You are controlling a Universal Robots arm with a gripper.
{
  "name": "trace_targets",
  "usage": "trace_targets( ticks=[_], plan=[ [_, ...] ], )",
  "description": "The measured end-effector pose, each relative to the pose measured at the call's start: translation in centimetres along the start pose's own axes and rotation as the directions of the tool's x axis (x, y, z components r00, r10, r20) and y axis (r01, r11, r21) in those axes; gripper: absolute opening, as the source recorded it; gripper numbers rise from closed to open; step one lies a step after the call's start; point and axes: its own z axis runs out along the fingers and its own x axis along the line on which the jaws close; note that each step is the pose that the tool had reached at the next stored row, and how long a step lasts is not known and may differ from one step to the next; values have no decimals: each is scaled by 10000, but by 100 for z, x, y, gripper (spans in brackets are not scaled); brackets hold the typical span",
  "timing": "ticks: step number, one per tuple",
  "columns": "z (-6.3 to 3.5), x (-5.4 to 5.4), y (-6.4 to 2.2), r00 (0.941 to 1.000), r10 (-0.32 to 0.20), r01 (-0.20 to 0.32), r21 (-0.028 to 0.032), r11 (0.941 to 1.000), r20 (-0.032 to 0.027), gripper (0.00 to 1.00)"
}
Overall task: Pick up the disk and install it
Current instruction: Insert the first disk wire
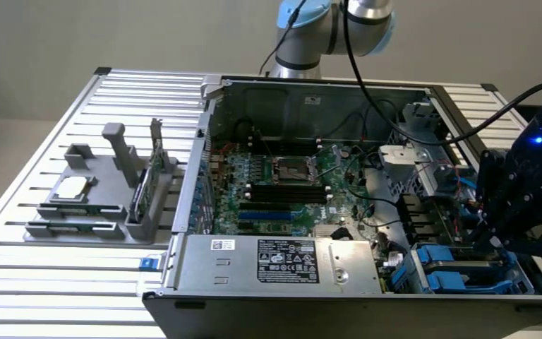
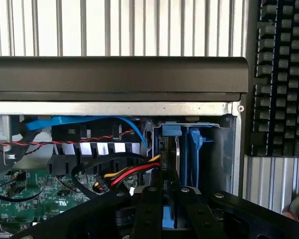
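The disk (image 2: 168,154) stands on edge in the drive bay at the corner of the open computer case (image 1: 346,176), with blue carrier rails (image 2: 194,149) along its side. My gripper (image 2: 169,216) reaches down onto it from above, its two black fingers (image 2: 148,211) shut on the disk's near edge, where a strip of blue shows between them. In the exterior view the arm's dark wrist and gripper (image 1: 497,233) hang over the bay at the exterior view's right, above blue carriers (image 1: 450,275).
Red, yellow and black power wires (image 2: 134,172) and a blue data cable (image 2: 89,122) run close beside the bay. The motherboard (image 1: 281,183) and a labelled power supply (image 1: 285,261) sit inside the case. A grey fixture (image 1: 92,201) with a chip and a green card stands on the slatted table.
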Motion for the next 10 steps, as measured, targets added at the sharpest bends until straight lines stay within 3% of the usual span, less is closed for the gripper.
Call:
trace_targets(
  ticks=[10],
  plan=[
    [37,1,0,10000,-1,1,1,10000,47,16]
  ],
)
